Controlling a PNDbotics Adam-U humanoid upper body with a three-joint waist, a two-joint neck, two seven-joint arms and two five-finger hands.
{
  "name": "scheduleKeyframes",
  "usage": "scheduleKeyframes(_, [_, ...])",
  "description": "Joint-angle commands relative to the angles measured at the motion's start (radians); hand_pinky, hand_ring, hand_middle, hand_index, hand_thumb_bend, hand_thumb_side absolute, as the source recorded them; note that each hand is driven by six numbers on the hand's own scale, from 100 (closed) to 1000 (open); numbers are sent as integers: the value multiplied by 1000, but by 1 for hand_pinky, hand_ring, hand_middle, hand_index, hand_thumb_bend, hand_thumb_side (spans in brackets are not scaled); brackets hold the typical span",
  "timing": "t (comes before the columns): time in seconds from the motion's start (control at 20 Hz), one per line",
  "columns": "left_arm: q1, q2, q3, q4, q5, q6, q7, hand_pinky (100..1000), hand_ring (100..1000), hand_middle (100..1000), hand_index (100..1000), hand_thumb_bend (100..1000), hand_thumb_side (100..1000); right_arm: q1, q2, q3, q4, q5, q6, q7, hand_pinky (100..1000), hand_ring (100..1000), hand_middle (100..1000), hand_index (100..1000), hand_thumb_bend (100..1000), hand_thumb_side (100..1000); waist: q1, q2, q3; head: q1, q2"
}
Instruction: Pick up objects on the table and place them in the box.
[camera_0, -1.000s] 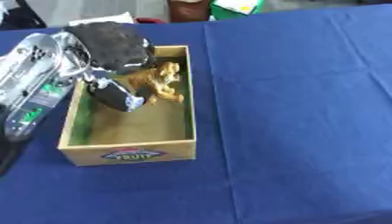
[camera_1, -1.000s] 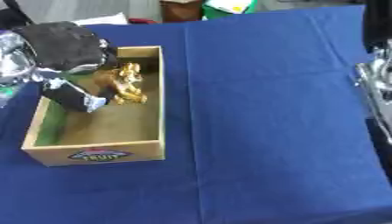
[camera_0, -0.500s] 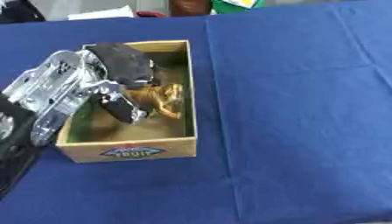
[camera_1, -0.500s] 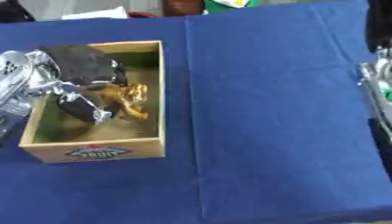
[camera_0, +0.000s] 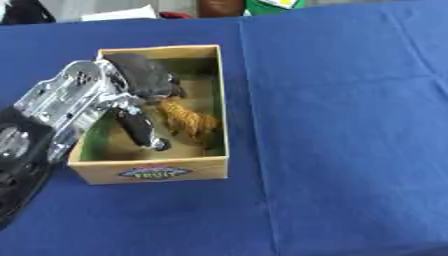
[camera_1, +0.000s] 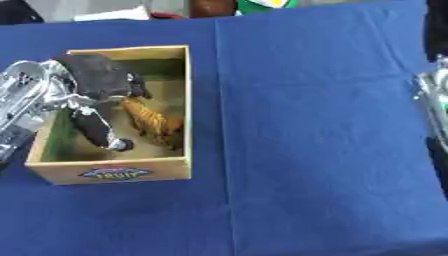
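A cardboard box (camera_0: 149, 172) with a green inside and a fruit label on its front wall stands at the left on the blue tablecloth. A golden-brown toy animal (camera_0: 188, 122) lies slanted on the box floor against the right wall. My left hand (camera_0: 140, 77) reaches into the box from the left, its black back over the far half. Its thumb (camera_0: 138, 131) points slantwise toward the front right, a small gap away from the toy. The fingers hang just above the toy's upper end. A silver part of my right hand (camera_1: 435, 102) shows at the right edge.
The blue tablecloth (camera_0: 341, 140) stretches to the right of the box with a crease running down it. White paper (camera_0: 118, 13), a brown thing and a green thing lie beyond the table's far edge.
My left hand has sunk deeper into the box, and the toy animal went down with it toward the front wall. The thumb now stands apart from the toy.
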Motion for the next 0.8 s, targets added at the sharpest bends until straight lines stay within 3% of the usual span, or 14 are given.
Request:
scheduleKeyframes(0.05, [-30, 22, 54, -64, -6, -10, -28, 698, 874, 855, 941, 476, 731, -7, -21, -9, -14, 2, 2, -4, 863, 792, 902, 934, 100, 1000, -4, -25, 2, -3, -2])
scheduleKeyframes(0.3, [-44, 60, 178, -166, 29, 48, 11, 693, 867, 842, 935, 534, 840, -3, -23, -13, -14, 1, 2, -9, 863, 792, 902, 934, 100, 1000, -3, -34, 7, -17, 2])
scheduleKeyframes(0.6, [-47, 109, 304, -236, 54, 106, 159, 676, 850, 826, 925, 605, 948, 0, -26, -19, -14, 1, 0, -17, 862, 792, 903, 934, 100, 1000, -3, -44, 14, -21, 1])
scheduleKeyframes(0.7, [-37, 124, 347, -272, 65, 131, 236, 662, 836, 812, 923, 548, 1000, 1, -26, -21, -14, -1, -1, -20, 862, 793, 902, 934, 100, 1000, -6, -45, 17, -22, 1])
scheduleKeyframes(0.8, [-13, 145, 392, -323, 79, 192, 351, 627, 801, 765, 863, 445, 952, 0, -28, -24, -14, -3, -5, -25, 861, 793, 902, 934, 100, 1000, -9, -46, 19, -21, 2])
